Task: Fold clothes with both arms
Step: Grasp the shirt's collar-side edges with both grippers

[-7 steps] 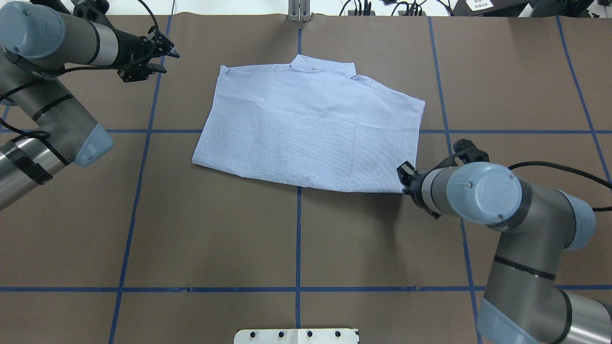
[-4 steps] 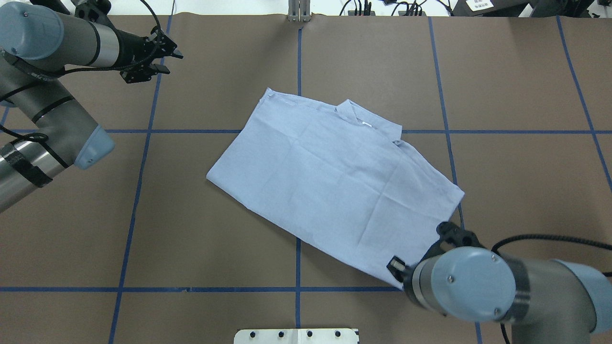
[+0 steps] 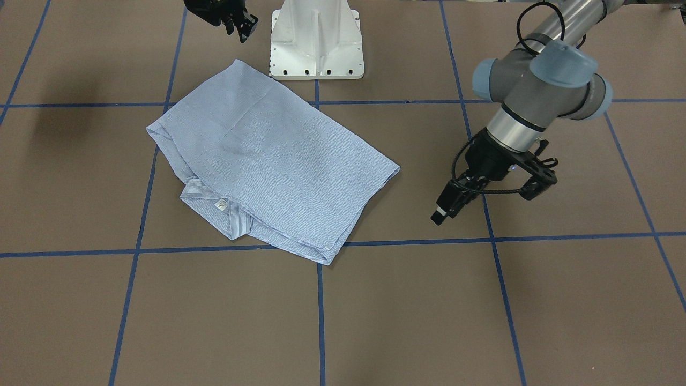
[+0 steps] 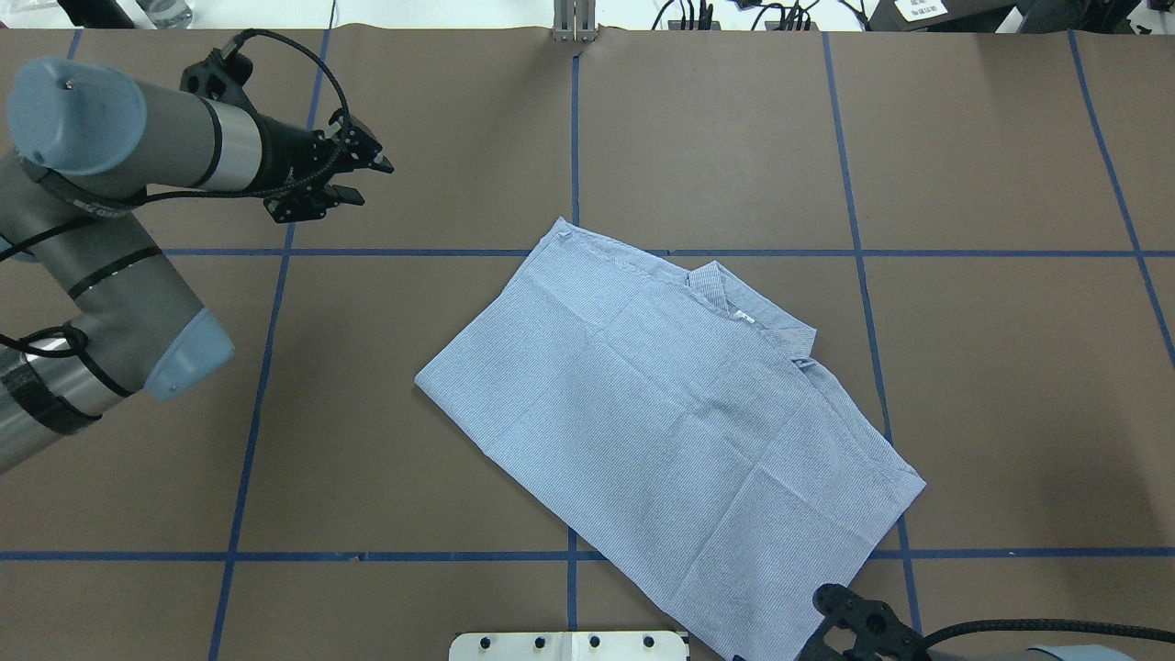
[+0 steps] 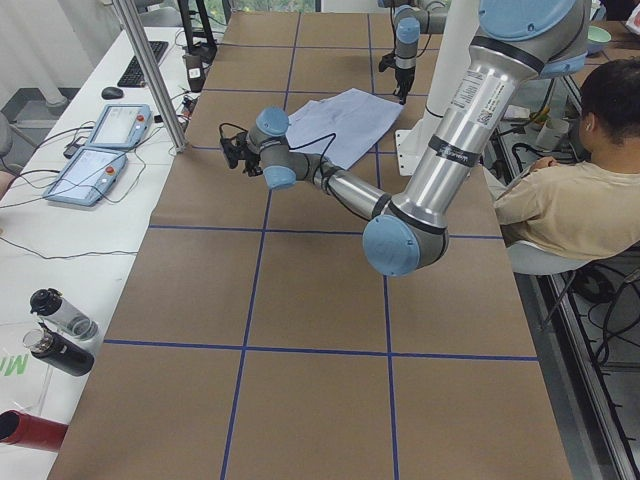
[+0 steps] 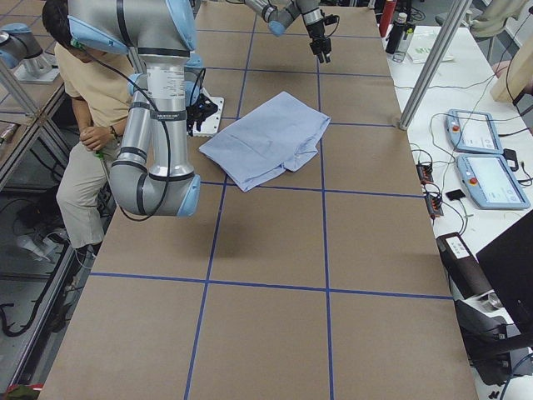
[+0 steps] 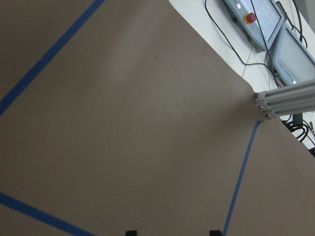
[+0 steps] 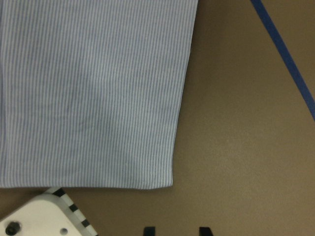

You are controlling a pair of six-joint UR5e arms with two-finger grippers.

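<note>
The brown surface (image 4: 1010,138), gridded with blue tape (image 4: 573,138), fills the overhead view. The left arm (image 4: 101,138) comes in at upper left, while the right arm (image 6: 158,92) barely shows there, at the bottom right edge. The shirt (image 4: 661,431) lies flat right of centre, folded to a rough rectangle. Its long axis runs from upper centre down to lower right, across two tape lines. Its lowest corner reaches the bottom edge of the frame, just beside the white base plate (image 4: 514,645). Its other three corners lie well inside the surface's edges, with wide brown surface to the left, above and to the right. The collar (image 4: 762,326) sits on the upper-right long edge and points to the upper right, with a small white label (image 3: 220,203) inside it. The left hand (image 4: 370,182) is spread and holds nothing, at upper left, well apart from the shirt. In the right wrist view, the right hand (image 8: 177,231) shows its fingertips apart with nothing between them, just off the shirt's corner.
</note>
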